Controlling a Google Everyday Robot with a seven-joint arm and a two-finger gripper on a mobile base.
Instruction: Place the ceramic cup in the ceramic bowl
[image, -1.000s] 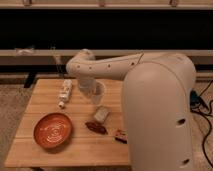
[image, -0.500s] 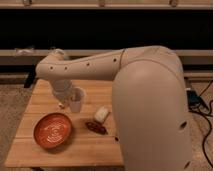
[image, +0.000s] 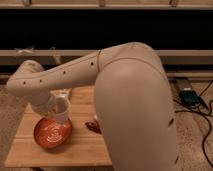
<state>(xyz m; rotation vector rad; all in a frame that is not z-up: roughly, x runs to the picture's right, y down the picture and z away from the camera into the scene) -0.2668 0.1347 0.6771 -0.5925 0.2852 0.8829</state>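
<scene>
The ceramic bowl (image: 49, 136), wide, shallow and orange-red with pale swirl lines, sits on the left part of the wooden table (image: 82, 150). The ceramic cup (image: 62, 111), small and pale white, is upright in my gripper (image: 61, 114), just above the bowl's far right rim. The gripper is shut on the cup. My big white arm reaches in from the right, bends over the bowl's far side and hides most of the gripper.
A dark red-brown item (image: 92, 126) lies on the table right of the bowl, partly behind my arm. A pale item (image: 64, 93) shows at the table's back. Dark shelving stands behind. A power block (image: 190, 96) and cables lie on the floor at right.
My gripper has carried the cup leftward, from the table's middle to just over the bowl's rim. My arm now covers more of the table.
</scene>
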